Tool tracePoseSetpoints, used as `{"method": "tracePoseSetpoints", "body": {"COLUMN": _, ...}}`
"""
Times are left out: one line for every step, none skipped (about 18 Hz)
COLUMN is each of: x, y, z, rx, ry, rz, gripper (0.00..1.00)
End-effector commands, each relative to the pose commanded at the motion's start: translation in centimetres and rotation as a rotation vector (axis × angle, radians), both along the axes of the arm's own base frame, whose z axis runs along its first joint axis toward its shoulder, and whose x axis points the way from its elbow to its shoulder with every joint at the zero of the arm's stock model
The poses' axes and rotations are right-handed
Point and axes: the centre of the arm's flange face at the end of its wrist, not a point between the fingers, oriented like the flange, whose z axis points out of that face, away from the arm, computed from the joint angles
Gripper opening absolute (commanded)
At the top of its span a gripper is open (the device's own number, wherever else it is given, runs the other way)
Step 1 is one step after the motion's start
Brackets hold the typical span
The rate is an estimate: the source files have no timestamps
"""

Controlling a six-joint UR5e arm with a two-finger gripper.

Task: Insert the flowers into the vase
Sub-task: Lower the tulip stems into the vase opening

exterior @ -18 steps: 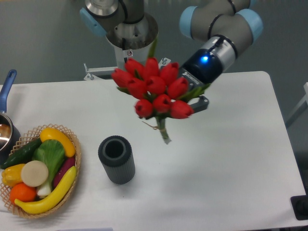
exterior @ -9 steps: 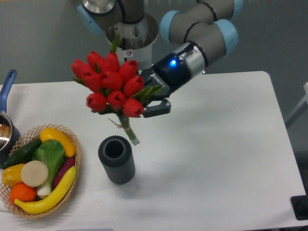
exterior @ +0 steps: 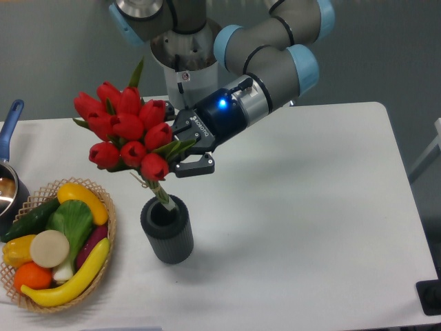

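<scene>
Here, a bunch of red tulips — the flowers (exterior: 127,131) — hangs in the air left of centre in the frame, tilted so the heads lean toward the upper left and the stems slant down to the right. The tip of the stems sits right at the round mouth of the vase (exterior: 167,228), a short dark grey ribbed cylinder standing upright on the white desk (exterior: 310,207), lower left of centre. Whether the stem tip is already inside the mouth or only at its rim cannot be told.

The pincer (exterior: 185,146) is closed around the bunch just below the heads, among the green leaves, its dark fingers showing on the right side of the blooms. Behind it the arm (exterior: 265,76) — grey with pale blue joints and a small blue light — reaches in from the top centre of the frame.

At the lower left edge a woven wicker basket (exterior: 107,227) holds toy vegetables (exterior: 58,241) in yellow, green, orange and white. Just above it, at the far left edge, a blue-handled metal pot (exterior: 9,158) is partly cut off.
</scene>
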Motion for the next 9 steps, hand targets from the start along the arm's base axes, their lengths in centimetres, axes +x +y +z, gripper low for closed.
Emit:
{"method": "tracePoseSetpoints", "body": {"x": -0.1, "y": 0.1, "z": -0.5, "rx": -0.002, "ry": -0.004, "rz": -0.002, "gripper": 0.37}}
{"method": "tracePoseSetpoints", "body": {"x": 0.3, "y": 0.4, "z": -0.6, "rx": -0.003, "ry": -0.007, "rz": -0.01, "gripper": 0.37}}
{"method": "tracePoseSetpoints", "body": {"x": 0.4, "y": 0.5, "z": -0.6, "rx": -0.004, "ry": -0.007, "rz": -0.011, "gripper": 0.37}}
{"method": "tracePoseSetpoints", "body": {"x": 0.3, "y": 0.5, "z": -0.7, "rx": -0.005, "ry": -0.008, "rz": -0.011, "gripper": 0.37}}
{"method": "tracePoseSetpoints", "body": {"x": 0.4, "y": 0.5, "z": -0.9, "rx": -0.007, "ry": -0.012, "rz": -0.012, "gripper": 0.37}}
{"method": "tracePoseSetpoints", "body": {"x": 0.4, "y": 0.6, "z": -1.2, "rx": -0.008, "ry": -0.016, "rz": -0.014, "gripper": 0.37}}
{"method": "tracePoseSetpoints", "body": {"x": 0.3, "y": 0.7, "z": -1.4, "rx": -0.011, "ry": -0.02, "rz": -0.014, "gripper": 0.37}}
{"method": "tracePoseSetpoints", "body": {"x": 0.3, "y": 0.8, "z": -1.9, "rx": -0.016, "ry": -0.028, "rz": -0.016, "gripper": 0.37}}
{"method": "tracePoseSetpoints", "body": {"x": 0.5, "y": 1.0, "z": -2.4, "rx": -0.022, "ry": -0.035, "rz": -0.022, "gripper": 0.37}}
